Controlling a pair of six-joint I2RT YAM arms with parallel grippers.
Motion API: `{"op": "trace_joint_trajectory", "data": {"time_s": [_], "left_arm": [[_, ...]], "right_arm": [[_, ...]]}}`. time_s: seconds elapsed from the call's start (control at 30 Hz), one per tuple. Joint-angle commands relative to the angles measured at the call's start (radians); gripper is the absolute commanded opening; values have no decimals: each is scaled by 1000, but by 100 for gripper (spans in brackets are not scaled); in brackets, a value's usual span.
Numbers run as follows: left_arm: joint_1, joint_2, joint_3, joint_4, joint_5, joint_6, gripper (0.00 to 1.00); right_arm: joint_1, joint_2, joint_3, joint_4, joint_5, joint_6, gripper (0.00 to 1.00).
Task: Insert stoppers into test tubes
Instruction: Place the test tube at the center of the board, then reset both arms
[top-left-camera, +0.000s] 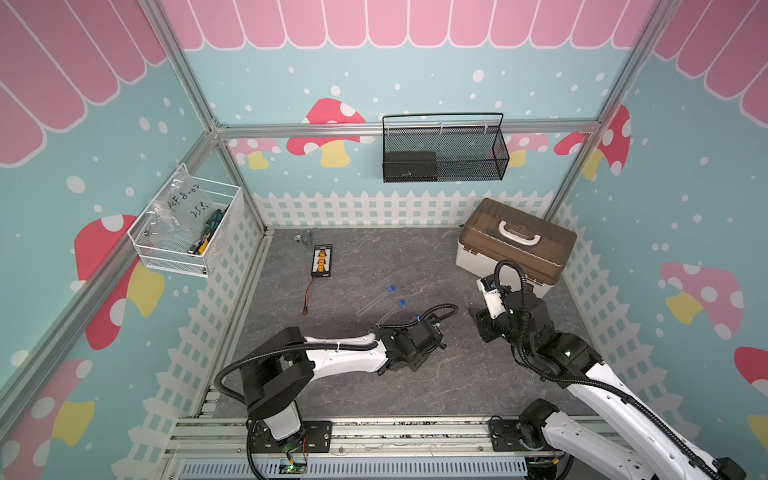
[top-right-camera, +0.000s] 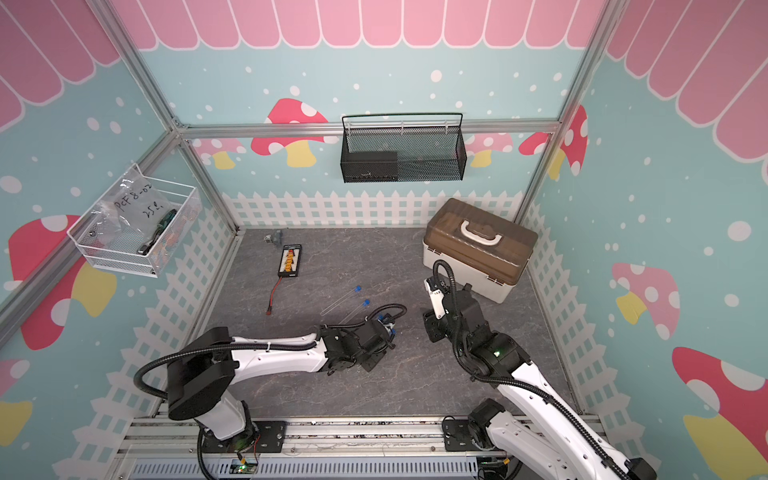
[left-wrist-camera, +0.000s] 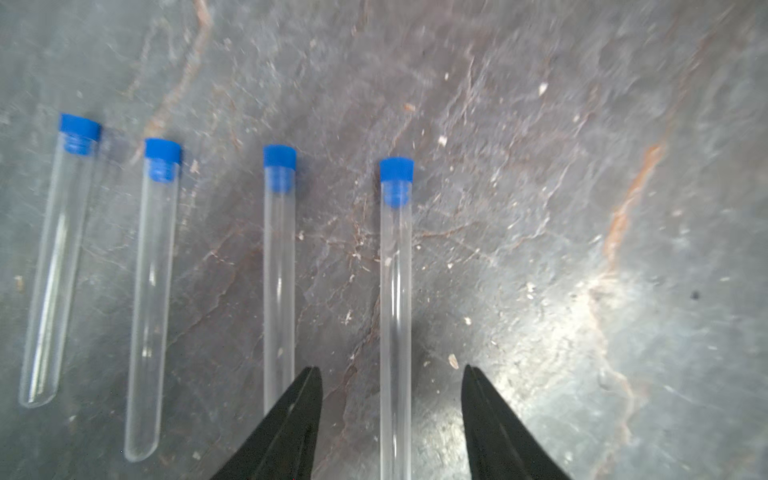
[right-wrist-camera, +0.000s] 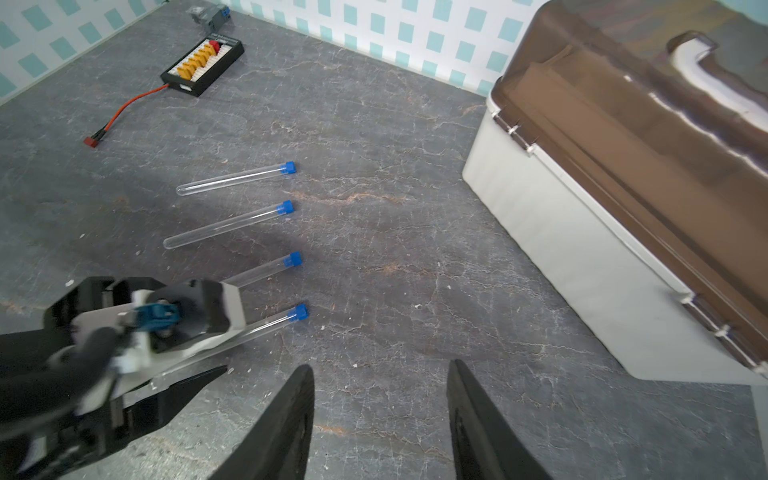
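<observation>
Several clear test tubes lie side by side on the grey mat, each with a blue stopper in its mouth. In the left wrist view the stoppers (left-wrist-camera: 79, 129) (left-wrist-camera: 162, 156) (left-wrist-camera: 279, 160) (left-wrist-camera: 397, 172) cap the tubes (left-wrist-camera: 56, 266) (left-wrist-camera: 151, 299) (left-wrist-camera: 279, 270) (left-wrist-camera: 395, 311). My left gripper (left-wrist-camera: 390, 370) is open and straddles the last tube without touching it. One finger (left-wrist-camera: 299, 415) covers the end of the neighbouring tube. My right gripper (right-wrist-camera: 380, 365) is open and empty over bare mat, to the right of the row of tubes (right-wrist-camera: 232, 180).
A white box with a brown lid (top-left-camera: 515, 245) stands at the back right, close behind the right arm. A black charger board (top-left-camera: 322, 260) with a red lead lies at the back left. A white wire basket (top-left-camera: 187, 232) and a black one (top-left-camera: 442, 149) hang on the walls.
</observation>
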Motion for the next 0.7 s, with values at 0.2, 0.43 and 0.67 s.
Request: {"op": "trace_joint_trajectory", "data": {"time_s": [0.2,0.43,0.67], "left_arm": [[114,-342,-129,239,-286,62,58],[438,-502,-311,444,-343,91,74],[742,-548,-463,578,-277,91,99]], "right_arm": [[-129,53,-115,267,213,-47,59],[-293,247,-255,633,196,-193,60],[-439,432,-351,943,89,-244,61]]}}
